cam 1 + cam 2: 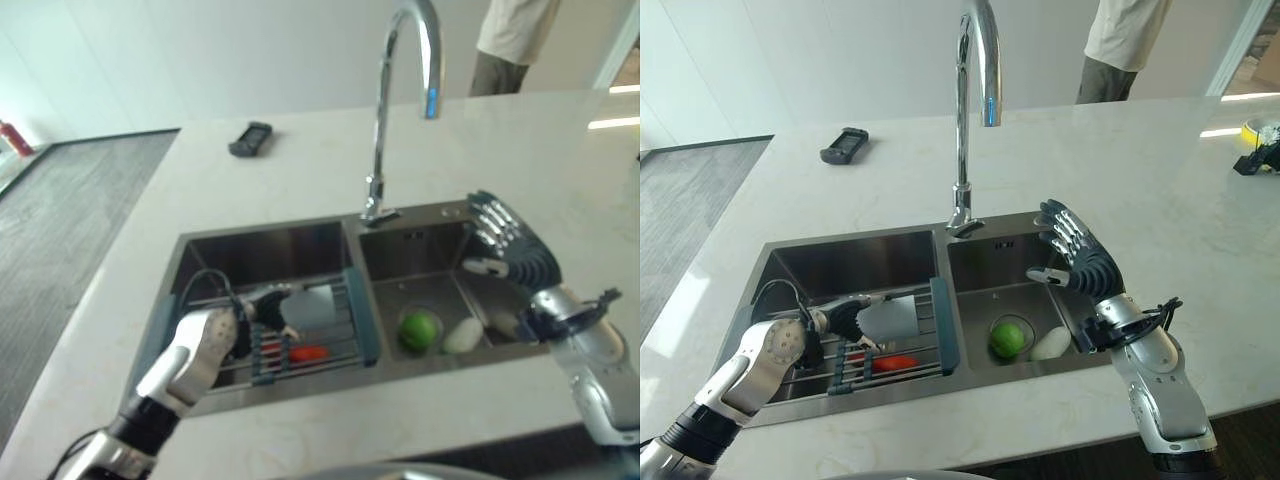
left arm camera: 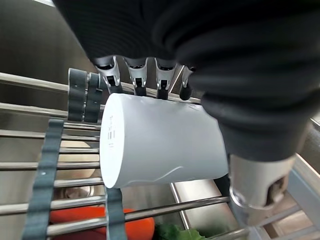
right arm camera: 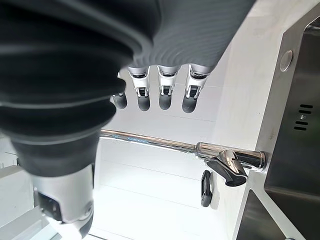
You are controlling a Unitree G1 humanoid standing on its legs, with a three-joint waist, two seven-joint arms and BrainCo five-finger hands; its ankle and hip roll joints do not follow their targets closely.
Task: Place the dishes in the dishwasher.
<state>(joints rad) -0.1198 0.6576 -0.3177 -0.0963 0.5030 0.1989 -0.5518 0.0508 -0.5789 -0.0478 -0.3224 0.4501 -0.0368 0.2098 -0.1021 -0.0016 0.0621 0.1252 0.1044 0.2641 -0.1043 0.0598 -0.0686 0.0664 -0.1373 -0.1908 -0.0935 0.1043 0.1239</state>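
- In the sink's left basin, at 8 o'clock, left hand (image 1: 845, 318) sits open over the white cup (image 1: 890, 318) on the rack (image 1: 940, 330): pickup step.
- Next: grip it and lift it clear.
- Right hand (image 1: 1080, 262) hovers open-fingered at 3 o'clock.

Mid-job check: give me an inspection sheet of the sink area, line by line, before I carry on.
Surface: pale stone counter with a double steel sink and a tall faucet.
Job's things: white cup lying on its side on the drying rack over the left basin.
Clutter: orange item under the rack; green fruit and a white object in the right basin; dark device on the counter.
Hands: left hand open over the cup; right hand open above the right basin.
Cables: dark ones at both wrists.
Surroundings: a person behind the counter.
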